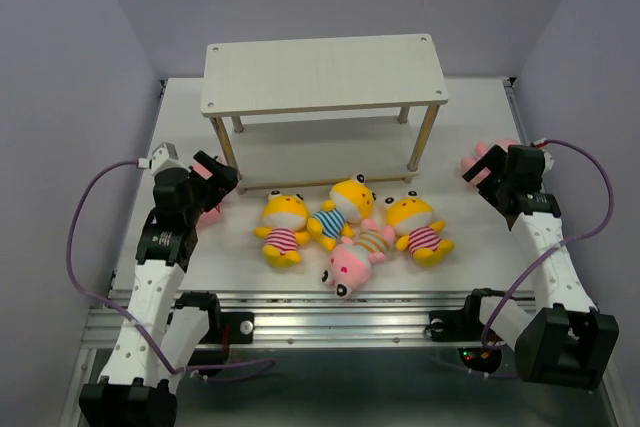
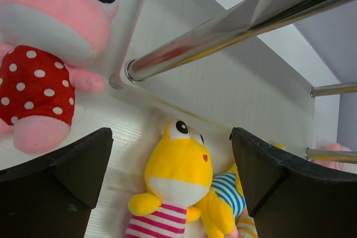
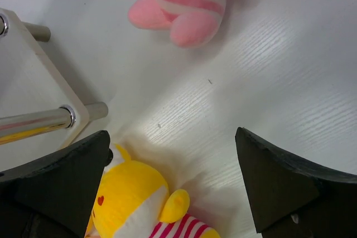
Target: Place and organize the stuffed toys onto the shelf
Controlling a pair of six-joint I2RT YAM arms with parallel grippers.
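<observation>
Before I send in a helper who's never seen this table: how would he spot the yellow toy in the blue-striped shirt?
Find the wooden shelf at the back of the table; four plush toys lie clustered just in front of it. Take the middle yellow toy: its shirt alone is striped blue, while its yellow neighbours wear pink stripes.

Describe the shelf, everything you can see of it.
The shelf is a two-tier rack of pale, wood-grained rectangular boards on four thin round legs that look like shiny metal in the wrist views. It stands upright at the far middle of the table. Both boards are bare. Stuffed toys lie in front of it; none clearly touches it.
</observation>
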